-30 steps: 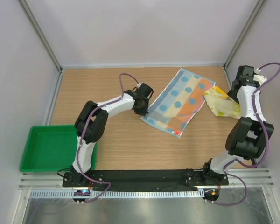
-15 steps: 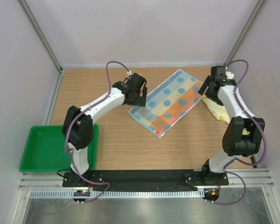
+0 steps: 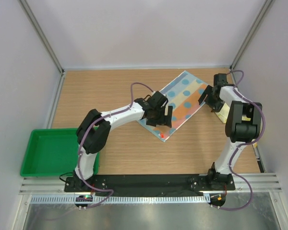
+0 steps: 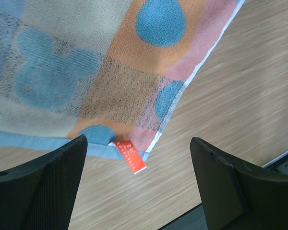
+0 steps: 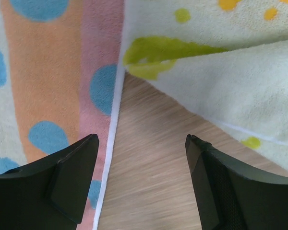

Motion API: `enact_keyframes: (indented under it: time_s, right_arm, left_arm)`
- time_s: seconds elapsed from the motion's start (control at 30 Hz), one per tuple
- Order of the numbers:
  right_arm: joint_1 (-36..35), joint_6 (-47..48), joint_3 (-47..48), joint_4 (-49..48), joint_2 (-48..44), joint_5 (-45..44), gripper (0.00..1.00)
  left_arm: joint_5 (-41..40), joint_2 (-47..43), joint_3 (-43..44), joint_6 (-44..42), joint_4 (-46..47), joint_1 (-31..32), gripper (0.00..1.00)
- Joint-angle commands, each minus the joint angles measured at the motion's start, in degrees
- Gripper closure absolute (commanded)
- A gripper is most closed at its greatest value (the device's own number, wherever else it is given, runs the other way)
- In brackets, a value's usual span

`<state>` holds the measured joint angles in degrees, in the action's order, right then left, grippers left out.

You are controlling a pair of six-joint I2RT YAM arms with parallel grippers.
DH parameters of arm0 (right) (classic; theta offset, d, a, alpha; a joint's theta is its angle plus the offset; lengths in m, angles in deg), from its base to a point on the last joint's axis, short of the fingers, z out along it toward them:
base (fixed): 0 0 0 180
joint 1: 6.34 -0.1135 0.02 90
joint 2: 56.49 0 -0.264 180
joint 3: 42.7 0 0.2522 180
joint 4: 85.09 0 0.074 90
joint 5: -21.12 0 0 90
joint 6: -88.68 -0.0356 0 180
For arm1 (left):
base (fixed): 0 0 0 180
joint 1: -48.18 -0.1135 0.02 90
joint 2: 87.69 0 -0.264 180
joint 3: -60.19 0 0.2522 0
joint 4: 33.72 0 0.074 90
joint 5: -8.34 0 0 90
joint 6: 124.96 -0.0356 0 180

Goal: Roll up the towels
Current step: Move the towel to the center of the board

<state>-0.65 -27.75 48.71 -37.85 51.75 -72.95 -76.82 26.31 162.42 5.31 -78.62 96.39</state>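
Observation:
The light blue polka-dot towel [image 3: 182, 100] lies flat and slanted on the wooden table, its near corner carrying an orange tag [image 4: 132, 157]. My left gripper [image 3: 163, 122] hovers open just above that corner, with the tag between its fingers [image 4: 38, 191]. The yellow-cream towel [image 5: 230, 67] lies crumpled at the right and is mostly hidden under my right arm in the top view. My right gripper [image 3: 207, 99] is open over the strip of wood between the two towels. Its left finger [image 5: 53, 187] hangs above the blue towel's white-edged pink band [image 5: 103, 43].
A green plastic tray [image 3: 48, 151] stands at the near left by the left arm's base. White walls and metal posts close in the table at the back and both sides. A black base rail [image 3: 149, 181] runs along the near edge.
The blue towel has slid left and turned. My left gripper opened and moved from the towel's left edge to its near corner. My right gripper swung left into the gap between the towels.

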Motion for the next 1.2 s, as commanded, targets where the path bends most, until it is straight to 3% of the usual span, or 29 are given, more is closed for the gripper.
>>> enact_keyframes:
  time_s: [0.0, 0.27, 0.63, 0.9, 1.0, 1.17]
  right_arm:
    - [4.7, -0.5, 2.9, -3.2, 1.3, 6.5, 0.21]
    - [9.9, -2.7, 4.7, -4.0, 4.8, 8.1, 0.24]
    - [14.7, -4.2, 14.3, -1.5, 10.5, 8.5, 0.25]
    - [8.7, -0.5, 12.7, -0.7, 3.5, 15.3, 0.22]
    - [6.1, -0.2, 10.4, 1.0, 0.5, 16.5, 0.20]
    - [2.7, 2.6, 7.8, 3.3, -4.9, 11.4, 0.21]
  left_arm:
    - [5.1, 2.6, 3.4, 3.7, 4.3, -0.2, 0.12]
    - [4.3, 6.9, 1.1, 2.2, 2.7, -1.4, 0.15]
    - [-3.4, -5.1, -12.9, -3.4, -3.3, -6.0, 0.14]
    - [-21.8, -11.7, -12.3, -7.9, -14.9, -9.5, 0.11]
    - [-25.6, -12.2, -8.5, -8.7, -19.9, -9.6, 0.03]
    - [-32.9, -20.1, -6.0, -7.3, -23.2, -9.5, 0.00]
